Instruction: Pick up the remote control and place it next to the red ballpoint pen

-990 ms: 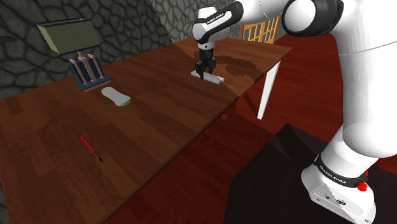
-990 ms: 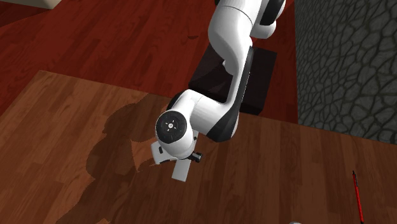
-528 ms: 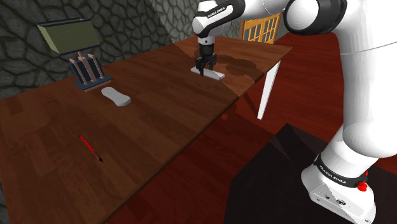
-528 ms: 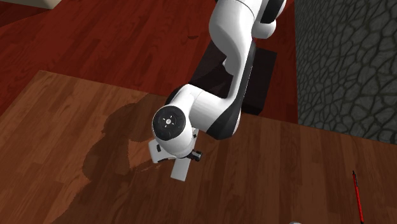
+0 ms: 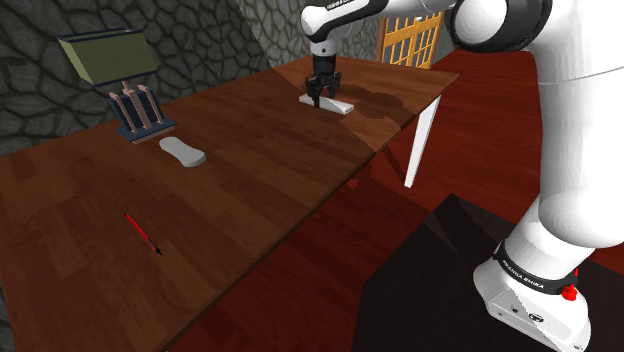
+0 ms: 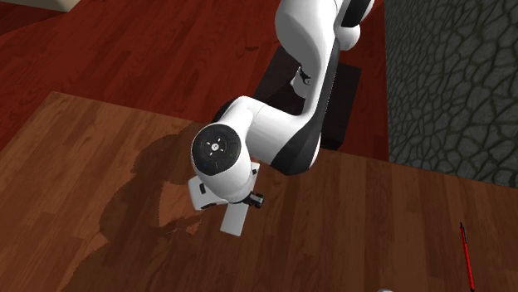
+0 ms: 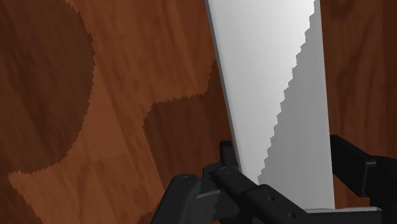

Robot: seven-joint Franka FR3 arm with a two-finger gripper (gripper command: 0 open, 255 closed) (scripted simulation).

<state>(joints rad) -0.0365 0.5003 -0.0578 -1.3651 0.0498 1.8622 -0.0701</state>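
While my claw (image 5: 321, 99) pinches the pale remote control (image 7: 267, 76) between its two fingers (image 7: 224, 175) over the wooden table (image 5: 250, 170), I see the red pen (image 5: 141, 232) lying well apart from it, far along that table.

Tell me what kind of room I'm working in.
Probably a room in a house, perhaps a dining room: a long wooden table, a wooden door beyond it, rough stone walls.

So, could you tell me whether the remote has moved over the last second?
Yes. The remote, clasped in the gripper, has risen from the table, up toward its far edge in the shoulder view.
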